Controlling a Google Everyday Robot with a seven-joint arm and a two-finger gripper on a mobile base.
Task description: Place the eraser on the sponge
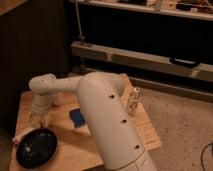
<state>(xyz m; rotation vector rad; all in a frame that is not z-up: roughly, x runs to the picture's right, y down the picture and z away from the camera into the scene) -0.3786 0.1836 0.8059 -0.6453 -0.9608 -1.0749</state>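
Observation:
The eraser [23, 134] is a small white oblong lying flat at the table's left edge, just above the black plate's rim. The dark-blue sponge [77, 118] lies on the table's middle, partly hidden behind my big white upper arm. My forearm reaches left across the table and the wrist turns down. The gripper [39, 120] hangs low over the table, just right of and behind the eraser and well left of the sponge. It stands open with nothing in it.
A round black plate [36, 148] sits at the front left corner. A white cup-like object [57, 98] stands behind the wrist. An upright white bottle [134, 98] stands near the table's right edge [150, 131]. A dark wall and metal shelving lie behind.

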